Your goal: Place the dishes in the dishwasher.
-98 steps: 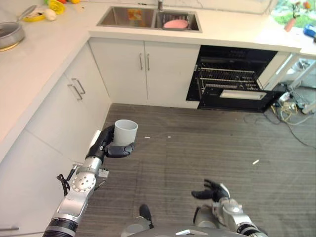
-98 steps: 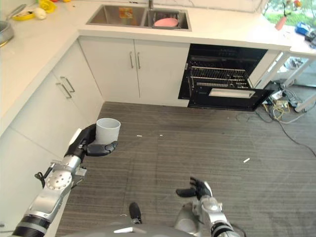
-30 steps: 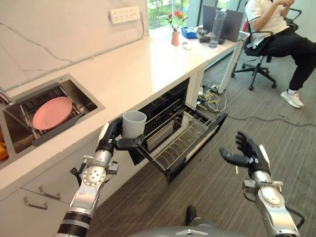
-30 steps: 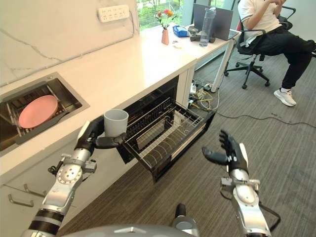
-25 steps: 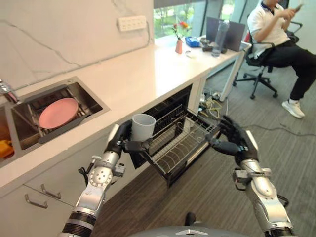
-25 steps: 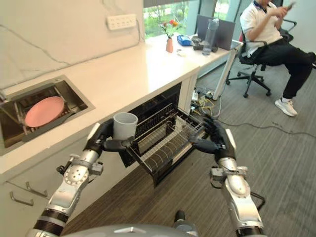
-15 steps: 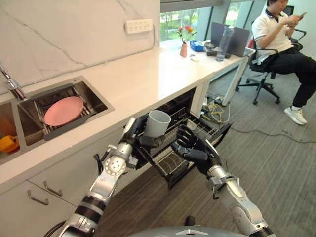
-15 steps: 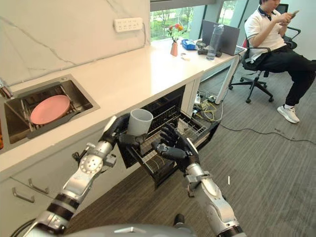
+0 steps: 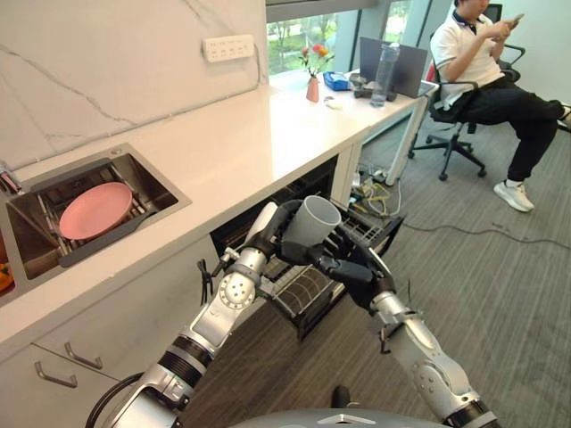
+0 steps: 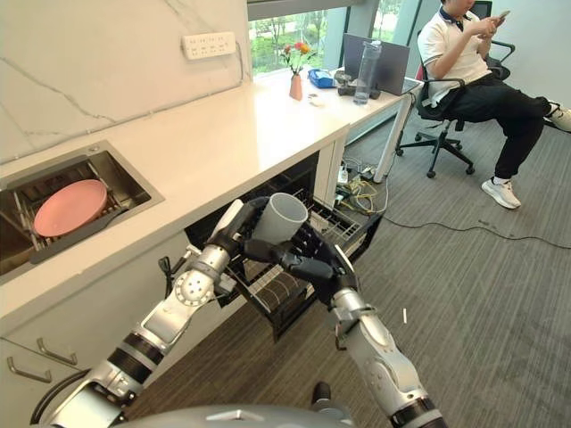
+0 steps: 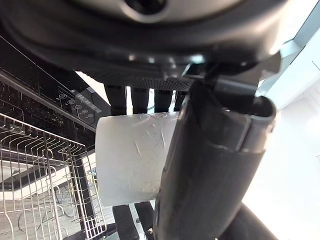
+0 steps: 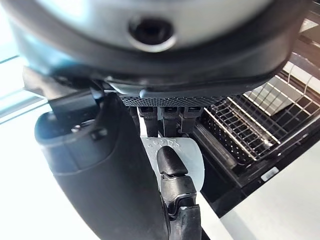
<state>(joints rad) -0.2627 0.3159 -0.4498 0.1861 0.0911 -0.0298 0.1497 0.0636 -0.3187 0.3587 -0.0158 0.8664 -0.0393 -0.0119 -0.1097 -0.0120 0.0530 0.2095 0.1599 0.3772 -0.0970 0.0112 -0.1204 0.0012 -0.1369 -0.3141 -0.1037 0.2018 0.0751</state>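
The grey cylindrical plastic cup [image 9: 311, 221] lay tilted above the pulled-out wire dishwasher rack [image 9: 308, 285], mouth up and outward, left hand [image 9: 275, 228] curled round it and right hand [image 9: 343, 266] open beside it.

You cannot see the base of the grey cup [image 9: 311, 220]: the left hand [image 9: 278, 225] wraps it, and in the left wrist view its thumb covers one side of the cup. The right hand [image 9: 351, 264] hides part of the dishwasher rack [image 9: 303, 285] beneath it, and the dishwasher's interior is dark. The pink plate [image 9: 95, 197] lies partly below the sink's [image 9: 152, 178] rim. The seated person [image 9: 486, 62] is cut off by the top edge. Small items around the laptop [image 9: 400, 64] are too small to tell.
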